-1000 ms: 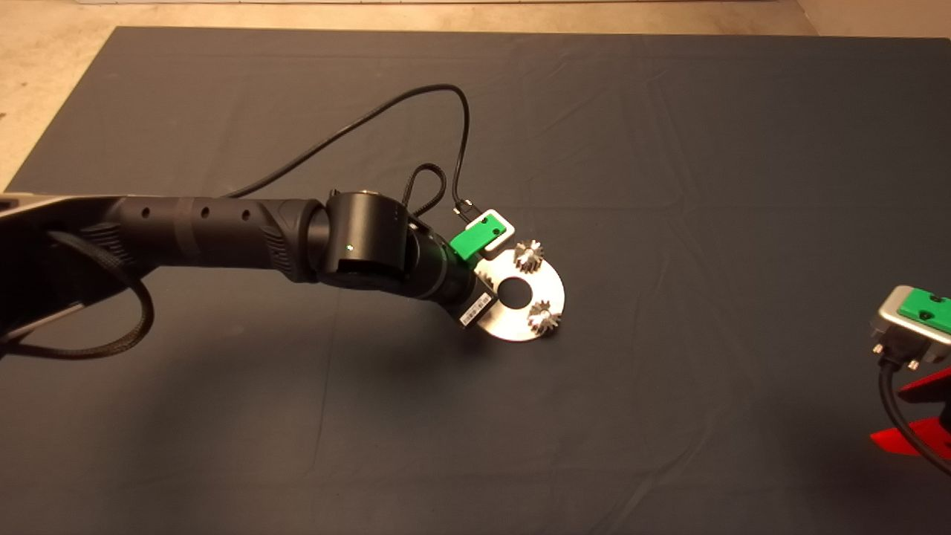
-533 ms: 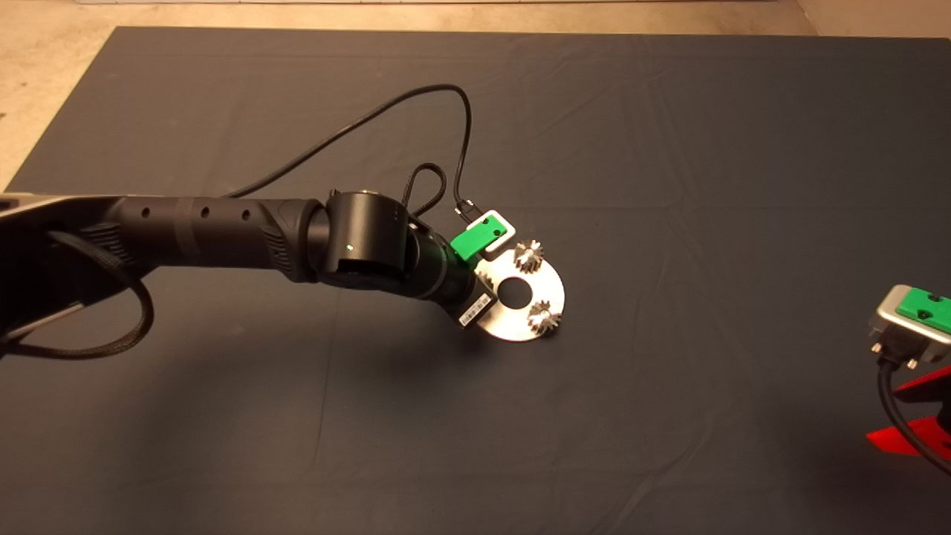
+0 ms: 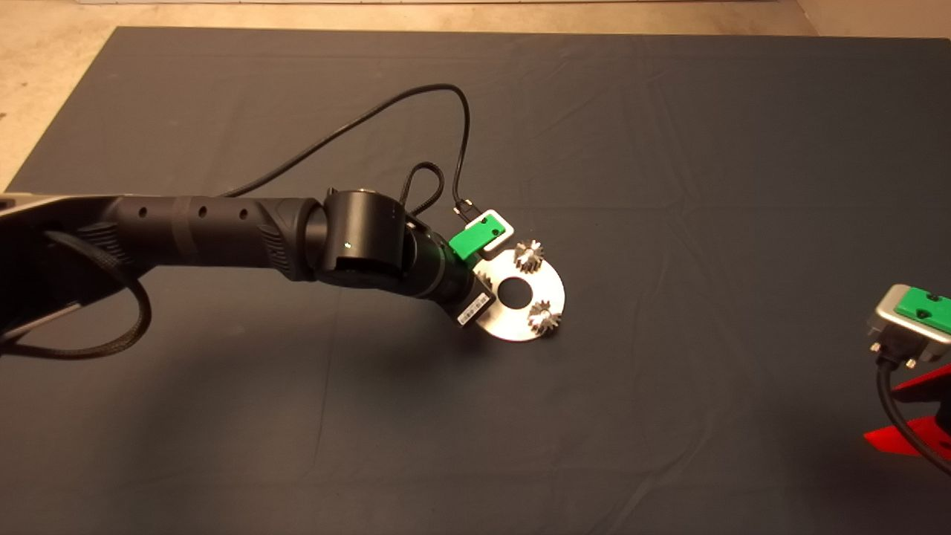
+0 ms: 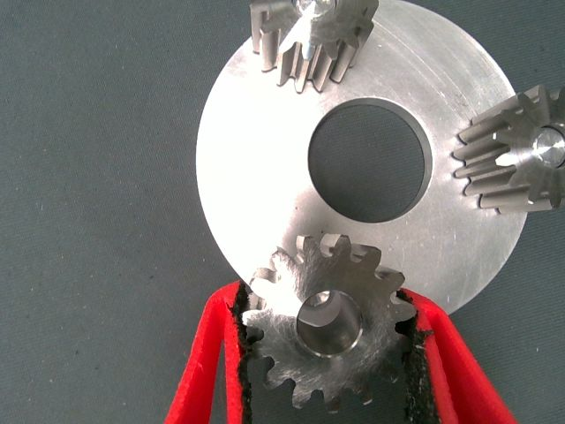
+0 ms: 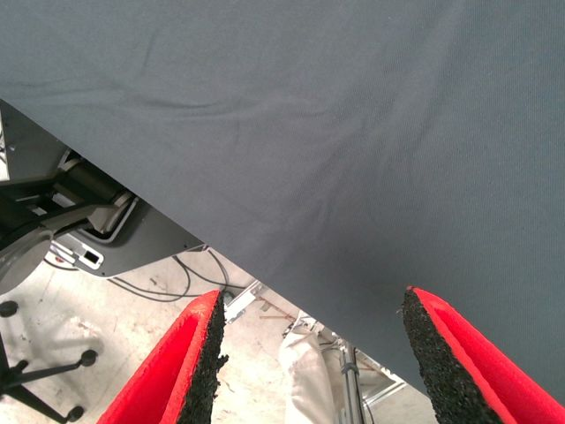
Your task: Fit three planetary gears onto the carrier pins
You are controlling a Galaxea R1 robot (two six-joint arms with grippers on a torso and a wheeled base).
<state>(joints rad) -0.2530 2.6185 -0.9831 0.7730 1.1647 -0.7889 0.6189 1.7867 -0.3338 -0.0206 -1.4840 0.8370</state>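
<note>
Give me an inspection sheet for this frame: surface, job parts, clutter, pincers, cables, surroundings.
Surface: dark mat, creased.
Job's things: disc carries two seated gears; third gear over the disc's edge, peg showing in its hole.
Clutter: nothing seen.
Grippers: left pincer shut on third gear; right pincer open, parked at the mat's lower right edge.
Cables: black cable loops above left arm.
Surroundings: floor, wiring and metal frame beyond mat.

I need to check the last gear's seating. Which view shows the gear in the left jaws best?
The left wrist view: the third gear fills it, clamped between the left gripper pads at the disc edge. The head view hides it under the arm; the right wrist view shows no gear.
</note>
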